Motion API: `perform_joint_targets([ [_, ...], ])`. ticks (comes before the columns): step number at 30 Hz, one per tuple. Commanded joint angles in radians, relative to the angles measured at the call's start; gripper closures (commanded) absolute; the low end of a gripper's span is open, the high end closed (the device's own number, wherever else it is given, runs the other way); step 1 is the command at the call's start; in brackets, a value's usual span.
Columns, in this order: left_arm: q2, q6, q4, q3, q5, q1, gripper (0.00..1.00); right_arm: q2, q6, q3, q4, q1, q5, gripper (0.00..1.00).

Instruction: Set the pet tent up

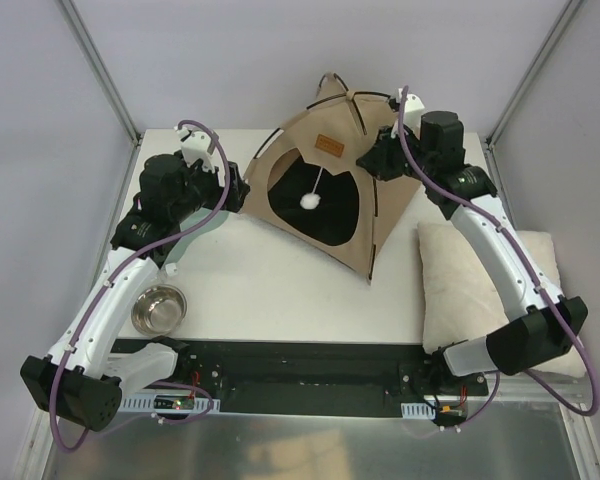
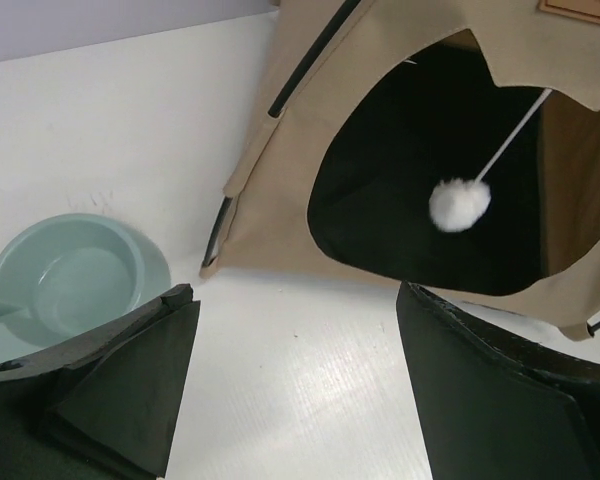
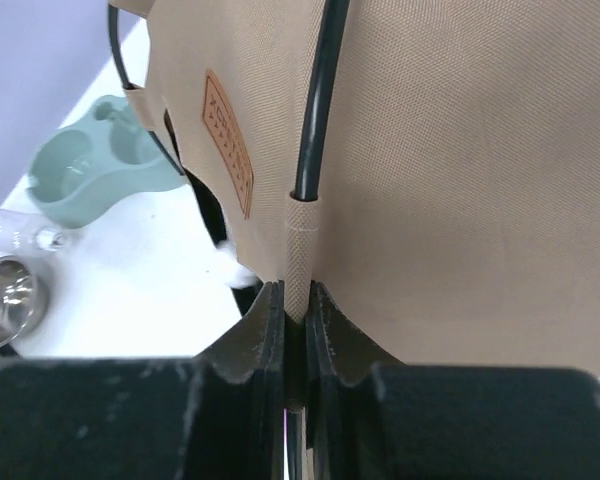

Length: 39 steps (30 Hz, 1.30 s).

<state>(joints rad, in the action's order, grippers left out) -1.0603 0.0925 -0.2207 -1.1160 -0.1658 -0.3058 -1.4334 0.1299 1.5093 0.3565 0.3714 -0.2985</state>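
The pet tent (image 1: 390,205) stands at the back middle of the table, tan with a black inside. Its white pom-pom (image 1: 309,201) hangs in the doorway, a brown label (image 1: 327,143) sits above it, and black poles cross at the peak. My right gripper (image 3: 297,300) is shut on the tan pole sleeve (image 3: 300,245) on the tent's upper right side, just below the bare black pole (image 3: 315,110). My left gripper (image 2: 295,295) is open over bare table in front of the tent's left corner (image 2: 270,210), holding nothing. The pom-pom (image 2: 459,204) dangles ahead of it.
A pale green double bowl (image 2: 70,280) lies left of the tent, close by my left finger. A steel bowl (image 1: 159,308) sits near the front left. A cream cushion (image 1: 470,290) lies on the right under my right arm.
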Motion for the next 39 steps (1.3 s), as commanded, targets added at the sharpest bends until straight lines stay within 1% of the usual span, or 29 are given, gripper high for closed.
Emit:
perform_joint_targets([
  [1, 0.013, -0.022, 0.015, -0.051, 0.020, 0.011, 0.18, 0.091, -0.035, -0.027, -0.171, 0.003, -0.123, 1.00],
  [4, 0.011, -0.031, 0.011, -0.056, 0.040, 0.011, 0.17, 0.102, -0.015, -0.083, -0.163, 0.004, -0.151, 1.00],
  [7, 0.008, -0.031, 0.006, -0.059, 0.043, 0.011, 0.18, 0.070, 0.049, -0.107, -0.102, 0.004, -0.149, 1.00],
  [8, 0.006, -0.030, 0.006, -0.061, 0.042, 0.011, 0.17, 0.050, 0.063, -0.107, -0.075, 0.001, -0.140, 0.94],
  [9, 0.003, -0.030, 0.004, -0.064, 0.040, 0.011, 0.17, 0.028, 0.072, -0.103, -0.051, 0.003, -0.120, 0.84],
  [10, 0.003, -0.028, 0.004, -0.067, 0.041, 0.011, 0.17, 0.005, 0.068, -0.092, -0.019, 0.003, -0.099, 0.62],
  [11, -0.001, -0.030, 0.001, -0.067, 0.038, 0.011, 0.17, -0.008, 0.039, -0.074, 0.004, 0.003, -0.071, 0.44],
  [12, -0.004, -0.030, -0.002, -0.068, 0.040, 0.011, 0.17, -0.016, -0.007, -0.043, 0.039, 0.001, -0.061, 0.39],
  [14, -0.004, -0.034, -0.009, -0.071, 0.048, 0.011, 0.17, 0.022, -0.103, -0.012, 0.056, 0.014, -0.036, 0.19],
  [15, -0.003, -0.039, -0.009, -0.070, 0.049, 0.011, 0.16, 0.054, -0.172, -0.008, 0.044, 0.023, 0.014, 0.15],
  [17, -0.004, -0.043, -0.011, -0.070, 0.055, 0.013, 0.14, 0.105, -0.275, -0.004, 0.048, 0.029, 0.061, 0.12],
  [20, -0.004, -0.050, -0.011, -0.067, 0.069, 0.014, 0.02, 0.171, -0.369, -0.027, 0.087, 0.029, 0.067, 0.08],
  [21, -0.003, -0.053, -0.011, -0.067, 0.066, 0.016, 0.01, 0.189, -0.387, -0.041, 0.104, 0.029, 0.061, 0.05],
  [22, 0.000, -0.057, -0.011, -0.067, 0.058, 0.017, 0.01, 0.208, -0.391, -0.063, 0.122, 0.031, 0.047, 0.05],
  [23, 0.003, -0.065, -0.012, -0.067, 0.049, 0.017, 0.01, 0.224, -0.398, -0.079, 0.145, 0.032, 0.035, 0.07],
  [24, 0.009, -0.074, -0.014, -0.064, 0.045, 0.019, 0.01, 0.237, -0.406, -0.092, 0.169, 0.032, 0.009, 0.10],
  [25, 0.020, -0.083, -0.016, -0.062, 0.034, 0.019, 0.11, 0.257, -0.409, -0.104, 0.194, 0.032, -0.026, 0.15],
  [26, 0.031, -0.106, -0.028, -0.064, 0.003, 0.020, 0.23, 0.266, -0.415, -0.122, 0.206, 0.034, -0.071, 0.23],
  [27, 0.042, -0.114, -0.045, -0.064, -0.024, 0.020, 0.31, 0.289, -0.441, -0.145, 0.208, 0.038, -0.102, 0.29],
  [28, 0.054, -0.114, -0.057, -0.061, -0.058, 0.020, 0.39, 0.306, -0.463, -0.168, 0.202, 0.044, -0.123, 0.37],
  [29, 0.065, -0.116, -0.068, -0.048, -0.119, 0.020, 0.46, 0.314, -0.486, -0.199, 0.197, 0.056, -0.143, 0.49],
  [30, 0.075, -0.119, -0.069, -0.035, -0.179, 0.020, 0.51, 0.314, -0.501, -0.228, 0.197, 0.067, -0.148, 0.54],
  [32, 0.088, -0.108, -0.069, -0.007, -0.303, 0.020, 0.52, 0.306, -0.533, -0.279, 0.196, 0.087, -0.122, 0.68],
  [33, 0.085, -0.100, -0.069, 0.002, -0.339, 0.020, 0.53, 0.297, -0.552, -0.311, 0.181, 0.093, -0.111, 0.71],
  [36, 0.068, -0.096, -0.069, 0.019, -0.423, 0.020, 0.55, 0.255, -0.576, -0.371, 0.130, 0.093, -0.065, 0.75],
  [38, 0.046, -0.096, -0.068, 0.024, -0.486, 0.020, 0.56, 0.214, -0.573, -0.373, 0.125, 0.093, 0.022, 0.79],
  [39, 0.028, -0.065, -0.066, 0.025, -0.512, 0.020, 0.56, 0.196, -0.567, -0.367, 0.124, 0.093, 0.079, 0.79],
])
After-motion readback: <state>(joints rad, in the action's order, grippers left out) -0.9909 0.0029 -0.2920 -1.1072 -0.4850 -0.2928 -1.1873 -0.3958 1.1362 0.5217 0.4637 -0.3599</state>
